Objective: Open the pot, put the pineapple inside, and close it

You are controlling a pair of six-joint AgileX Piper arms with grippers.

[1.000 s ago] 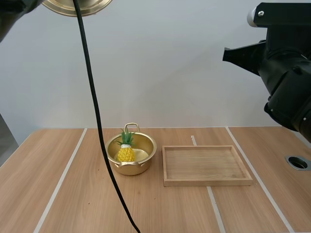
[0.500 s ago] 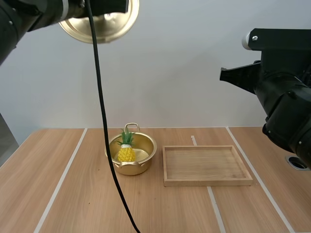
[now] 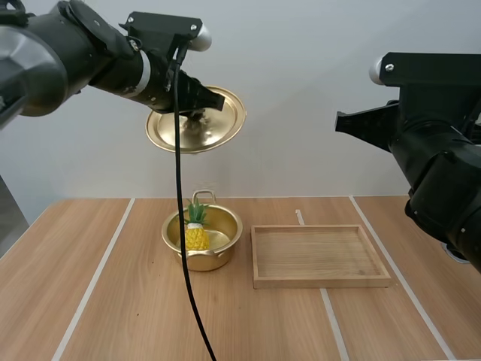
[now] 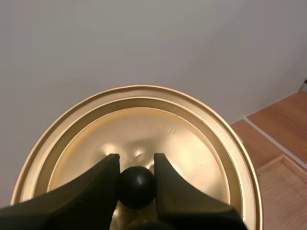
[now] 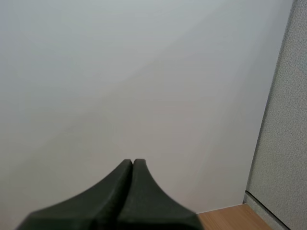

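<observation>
left gripper [image 4: 135, 163]: fingers [image 4: 96, 184] pinch the black knob [image 4: 137, 188], so the lid [image 4: 192, 143] hangs tilted high above the pot [image 3: 203, 261], ready for closing | pineapple [image 3: 195, 238]: upright inside the open pot | right gripper [image 5: 133, 165]: fingers [image 5: 110, 199] pressed together, empty, raised aside, probably to leave room

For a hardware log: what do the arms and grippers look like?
The left arm and right arm are black with bulky rounded housings and a white round joint cap each; the left wears a pale wrist band. The left gripper and right gripper have black fingers tapering to narrow tips.
</observation>
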